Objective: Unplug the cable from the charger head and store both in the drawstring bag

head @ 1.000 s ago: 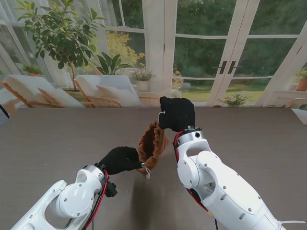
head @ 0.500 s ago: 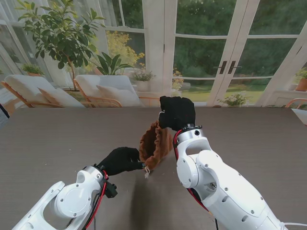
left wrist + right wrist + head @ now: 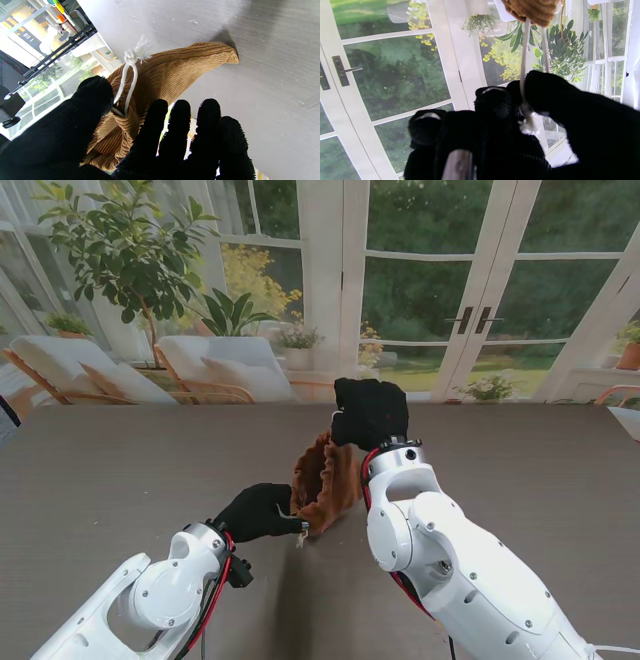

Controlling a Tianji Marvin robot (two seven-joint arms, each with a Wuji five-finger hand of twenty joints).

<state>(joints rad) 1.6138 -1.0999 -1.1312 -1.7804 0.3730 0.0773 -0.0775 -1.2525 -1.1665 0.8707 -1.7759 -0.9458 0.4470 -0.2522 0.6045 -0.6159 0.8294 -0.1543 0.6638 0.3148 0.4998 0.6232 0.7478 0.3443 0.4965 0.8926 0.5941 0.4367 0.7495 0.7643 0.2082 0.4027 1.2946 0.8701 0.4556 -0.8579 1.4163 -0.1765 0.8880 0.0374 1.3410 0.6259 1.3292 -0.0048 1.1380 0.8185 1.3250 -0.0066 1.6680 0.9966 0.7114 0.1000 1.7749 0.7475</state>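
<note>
Left hand (image 3: pixel 262 511): part open at the bag rim, near centre.
Right hand (image 3: pixel 370 414): pinching the drawstring, fingers curling, farther away.

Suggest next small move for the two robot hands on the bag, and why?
Probably pull the right robot hand farther away while the left robot hand stays by the bag. The right pinches the white cord taut, the left is part open by the brown corduroy bag at its gathered mouth, which looks partly open. Cable and charger head aren't visible.
</note>
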